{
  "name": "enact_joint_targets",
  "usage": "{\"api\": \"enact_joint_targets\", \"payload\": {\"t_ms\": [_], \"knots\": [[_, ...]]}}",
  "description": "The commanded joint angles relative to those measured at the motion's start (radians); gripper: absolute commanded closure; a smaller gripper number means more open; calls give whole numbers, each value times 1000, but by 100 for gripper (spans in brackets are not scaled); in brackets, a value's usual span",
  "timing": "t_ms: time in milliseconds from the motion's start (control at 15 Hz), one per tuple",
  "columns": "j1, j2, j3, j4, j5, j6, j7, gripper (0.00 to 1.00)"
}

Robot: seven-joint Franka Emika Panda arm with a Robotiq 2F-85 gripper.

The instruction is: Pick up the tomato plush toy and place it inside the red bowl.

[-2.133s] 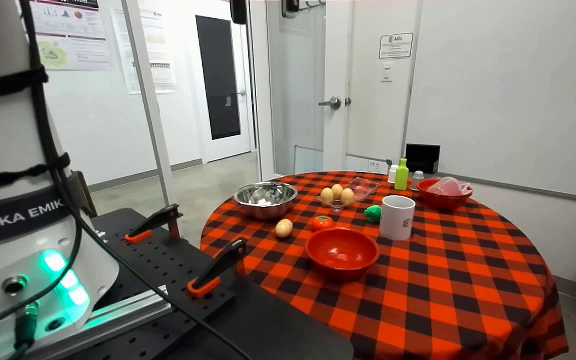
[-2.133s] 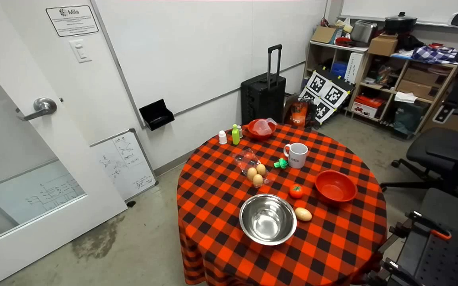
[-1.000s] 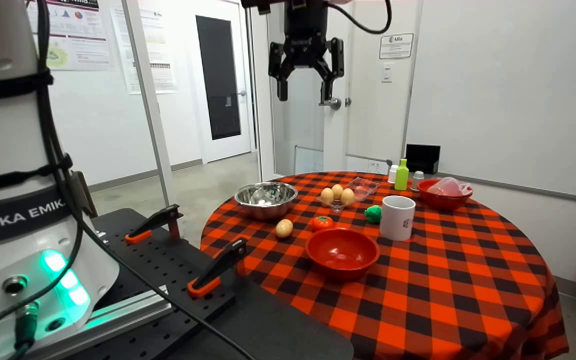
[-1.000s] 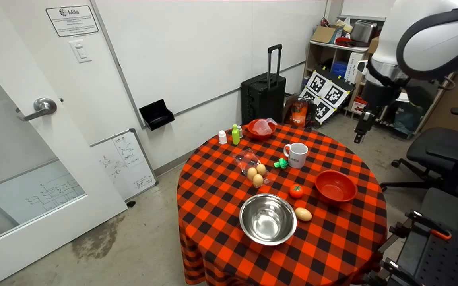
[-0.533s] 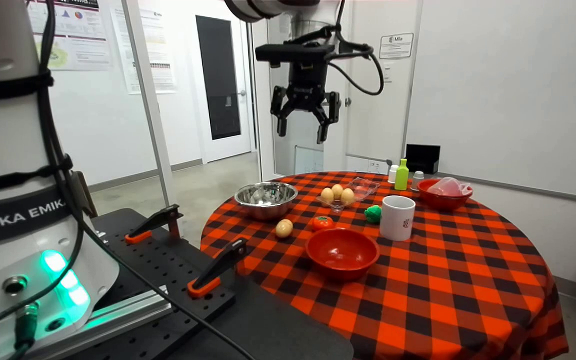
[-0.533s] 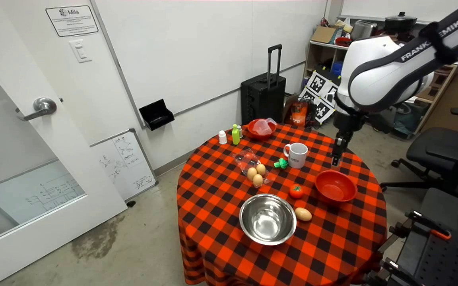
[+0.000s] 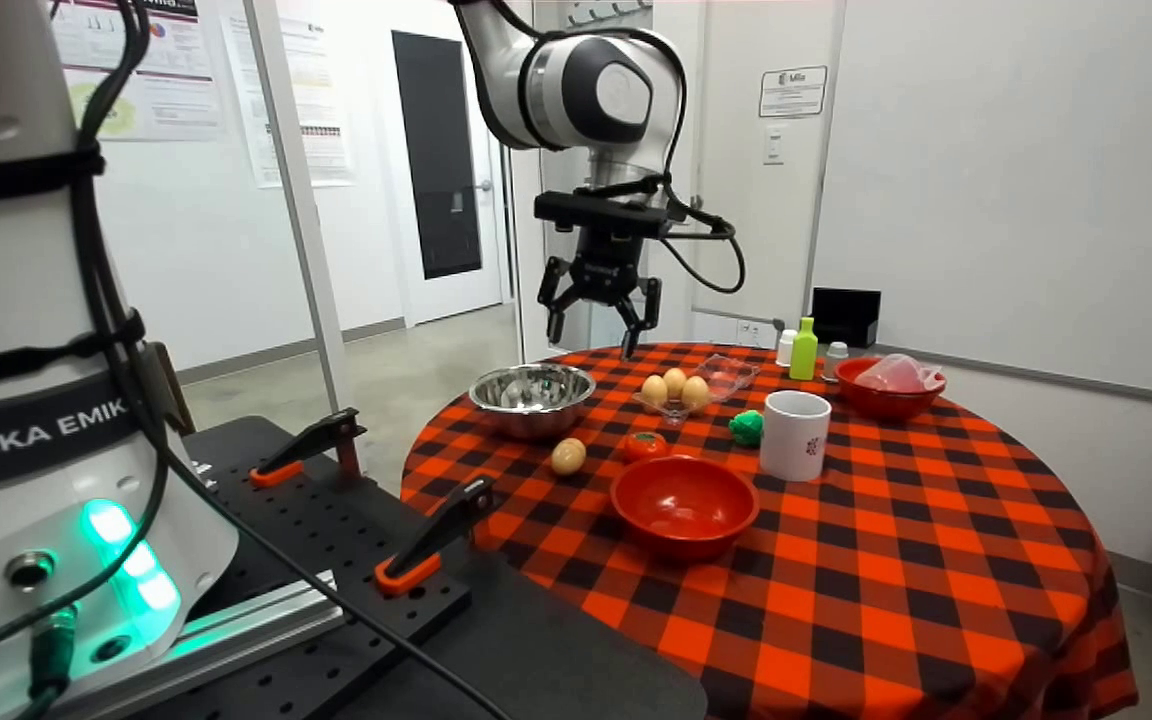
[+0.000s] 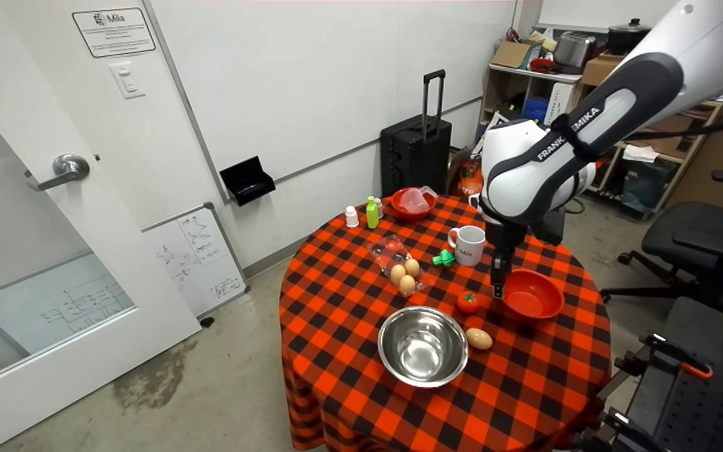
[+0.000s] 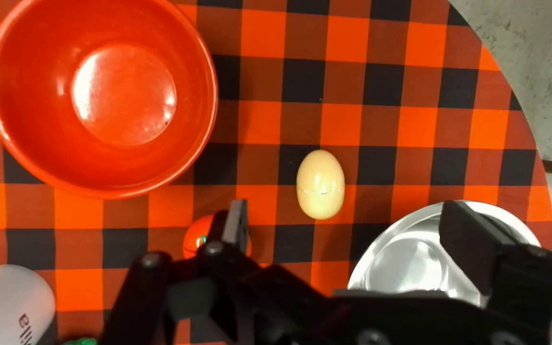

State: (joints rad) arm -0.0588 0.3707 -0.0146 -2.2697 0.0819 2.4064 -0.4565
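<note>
Gripper (image 7: 591,343) — jaws spread apart, suspended above checked tablecloth (image 7: 896,600), tomato toy (image 8: 468,302) seated outside red bowl (image 7: 688,505) — near but apart.

The red bowl (image 9: 125,96) looks glossy, the steel bowl (image 8: 423,348) polished, tablecloth (image 7: 876,570) matt.

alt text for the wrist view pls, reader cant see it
Seen from above, the robot's fingers stand apart over a red-and-black checked tablecloth, one hiding part of a tomato toy, the other part of a steel bowl at lower right. A red bowl fills the upper left, an egg lies near the middle, and a white mug shows at lower left.
</note>
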Motion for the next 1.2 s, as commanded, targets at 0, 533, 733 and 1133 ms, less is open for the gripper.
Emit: {"api": "enact_joint_targets", "payload": {"t_ms": [0, 533, 733, 1133], "knots": [[-52, 140, 39, 118, -7, 27, -40, 0], [-97, 342, 61, 293, -88, 58, -71, 0], [-103, 402, 69, 355, -125, 50, -74, 0], [-116, 474, 85, 437, -143, 35, -69, 0]]}}
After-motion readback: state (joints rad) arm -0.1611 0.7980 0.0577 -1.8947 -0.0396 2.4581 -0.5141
